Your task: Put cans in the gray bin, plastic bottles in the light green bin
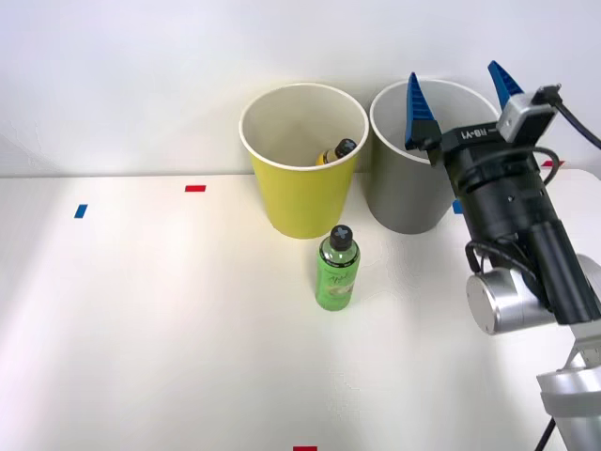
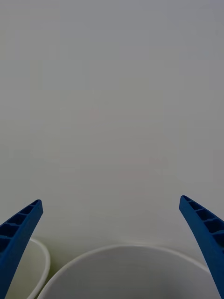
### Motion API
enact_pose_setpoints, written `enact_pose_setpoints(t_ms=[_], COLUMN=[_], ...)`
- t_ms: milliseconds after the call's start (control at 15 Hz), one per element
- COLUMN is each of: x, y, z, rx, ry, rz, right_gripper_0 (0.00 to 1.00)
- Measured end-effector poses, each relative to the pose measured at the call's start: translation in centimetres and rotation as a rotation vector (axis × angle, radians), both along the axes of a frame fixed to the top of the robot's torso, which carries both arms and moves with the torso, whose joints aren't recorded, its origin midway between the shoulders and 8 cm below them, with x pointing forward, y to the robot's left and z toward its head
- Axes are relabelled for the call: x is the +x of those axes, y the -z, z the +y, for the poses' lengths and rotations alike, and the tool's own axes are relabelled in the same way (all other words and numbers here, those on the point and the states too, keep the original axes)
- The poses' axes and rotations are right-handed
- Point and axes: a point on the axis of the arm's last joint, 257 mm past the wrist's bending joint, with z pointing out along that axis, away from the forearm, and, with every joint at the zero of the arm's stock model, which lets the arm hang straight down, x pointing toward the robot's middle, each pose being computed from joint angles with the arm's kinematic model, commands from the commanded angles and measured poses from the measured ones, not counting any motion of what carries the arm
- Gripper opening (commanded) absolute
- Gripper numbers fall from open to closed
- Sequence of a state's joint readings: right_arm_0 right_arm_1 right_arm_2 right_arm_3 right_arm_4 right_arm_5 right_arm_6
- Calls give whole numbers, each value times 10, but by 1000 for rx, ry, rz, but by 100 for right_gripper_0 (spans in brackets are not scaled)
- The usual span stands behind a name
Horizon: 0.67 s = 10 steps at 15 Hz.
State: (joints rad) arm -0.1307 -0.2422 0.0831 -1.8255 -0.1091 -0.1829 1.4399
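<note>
Front view: right gripper [image 1: 459,85] wide open, empty, above gray bin [image 1: 406,202]. Green bottle [image 1: 337,270] upright on table [image 1: 141,319], just in front of light green bin [image 1: 302,202]; yellowish bottle [image 1: 335,152] inside that bin. Wrist view: fingers [image 2: 18,233] spread w/ nothing between, gray bin rim [image 2: 126,252] below, light green bin rim [image 2: 44,261] beside it

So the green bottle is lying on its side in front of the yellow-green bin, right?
Not quite: the green bottle is standing upright, cap up, in front of the yellow-green bin. The front view shows it.
</note>
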Motion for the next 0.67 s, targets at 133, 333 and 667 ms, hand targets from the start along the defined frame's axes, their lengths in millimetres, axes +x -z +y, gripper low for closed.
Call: enact_pose_setpoints(t_ms=[133, 333, 667], x=[-14, -38, -84], y=[16, 32, 73], z=[-6, -11, -18], rx=[12, 19, 32], ry=[1, 2, 10], rz=[-1, 23, 98], right_gripper_0=[100, 100, 100])
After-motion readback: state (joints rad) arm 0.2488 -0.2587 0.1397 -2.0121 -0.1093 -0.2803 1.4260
